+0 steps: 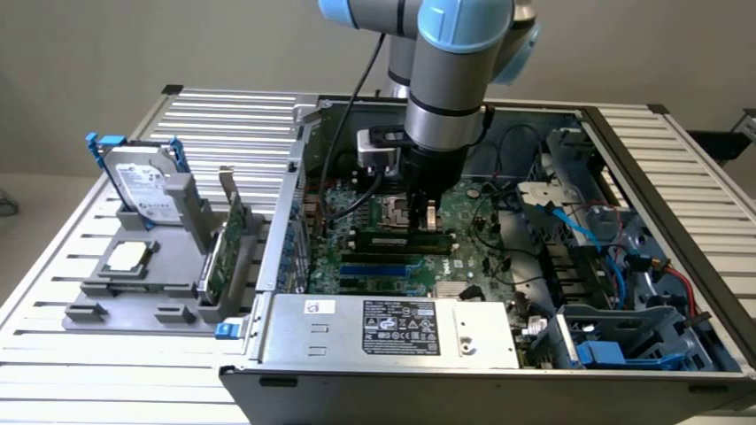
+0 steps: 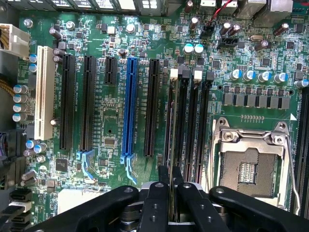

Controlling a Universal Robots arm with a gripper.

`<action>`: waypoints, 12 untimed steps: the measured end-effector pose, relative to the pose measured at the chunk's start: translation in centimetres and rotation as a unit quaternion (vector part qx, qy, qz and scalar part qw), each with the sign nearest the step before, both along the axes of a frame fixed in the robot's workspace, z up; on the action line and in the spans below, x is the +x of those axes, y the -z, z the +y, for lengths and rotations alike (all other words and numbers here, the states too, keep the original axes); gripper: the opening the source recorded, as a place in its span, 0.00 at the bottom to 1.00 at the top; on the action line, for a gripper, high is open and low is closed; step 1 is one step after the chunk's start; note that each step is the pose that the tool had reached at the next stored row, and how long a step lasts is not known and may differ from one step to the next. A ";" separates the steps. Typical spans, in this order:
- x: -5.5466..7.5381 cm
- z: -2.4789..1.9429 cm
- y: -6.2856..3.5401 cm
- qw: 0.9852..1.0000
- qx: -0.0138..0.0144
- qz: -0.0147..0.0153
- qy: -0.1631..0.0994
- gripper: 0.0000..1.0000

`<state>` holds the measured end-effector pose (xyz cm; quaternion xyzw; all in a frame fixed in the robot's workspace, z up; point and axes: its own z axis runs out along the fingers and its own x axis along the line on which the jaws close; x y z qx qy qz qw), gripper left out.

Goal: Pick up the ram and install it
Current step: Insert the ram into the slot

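The ram (image 1: pixel 396 238) is a thin green stick standing on edge along the memory slots of the motherboard (image 1: pixel 473 257) inside the open computer case. In the wrist view the ram (image 2: pixel 173 125) appears edge-on, lined up with the outermost memory slot, which has a white latch (image 2: pixel 174 73). My gripper (image 1: pixel 428 221) hangs straight down over it. Its black fingers (image 2: pixel 164 176) are pressed close together on the stick's upper edge, so the gripper (image 2: pixel 171 176) is shut on the ram. Whether the stick is fully seated in the slot I cannot tell.
The empty CPU socket (image 2: pixel 246 166) lies beside the memory slots, and a blue expansion slot (image 2: pixel 130 106) lies on the other side. On the exterior view's left, a grey fixture (image 1: pixel 130 292) holds a hard drive (image 1: pixel 148 186) and a green expansion card (image 1: pixel 230 239). Blue cables (image 1: pixel 579 230) and drive bays crowd the exterior view's right.
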<state>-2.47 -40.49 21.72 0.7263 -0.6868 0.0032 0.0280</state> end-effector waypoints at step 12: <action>0.0 0.00 0.11 1.000 0.000 0.000 0.000 0.27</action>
